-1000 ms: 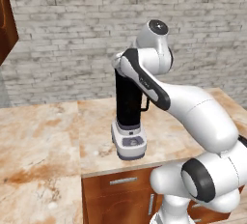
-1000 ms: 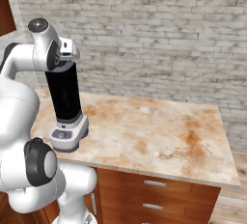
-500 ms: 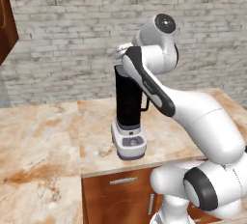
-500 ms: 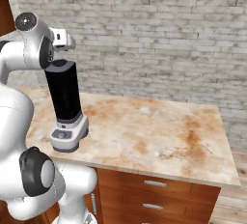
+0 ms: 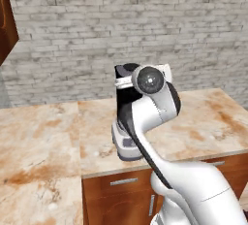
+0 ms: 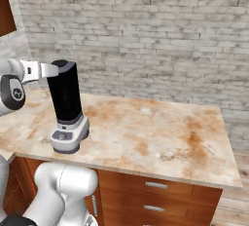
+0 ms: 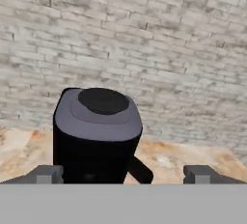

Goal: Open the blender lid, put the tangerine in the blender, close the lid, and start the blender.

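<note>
- Bench (image 6: 146, 137): mottled beige-and-rust stone top over brown wooden drawers (image 6: 155, 186) with slim metal pulls; in the left base view it wraps round toward 9 o'clock.
- Room: a pale grey brick wall (image 6: 146, 40) behind the bench; a dark wooden cabinet (image 5: 7, 20) is cut off at the 10 o'clock edge of the left base view.
- Blender (image 6: 65, 105): black tapered jar on a light grey base, upright toward the 9 o'clock end of the bench in the right base view. Its button panel faces forward; no lettering can be read.
- Blender lid (image 7: 99, 109): grey cap with a round dark knob, seated on the jar top, in the hand view just above the fingertips.
- Gripper (image 7: 123, 175): jaws spread wide and holding nothing, one fingertip at 8 o'clock and one at 4 o'clock of the jar, clear of it.
- Hidden: in the left base view the white arm covers most of the jar and base; the jar's handle shows partly, at 5 o'clock in the hand view.
</note>
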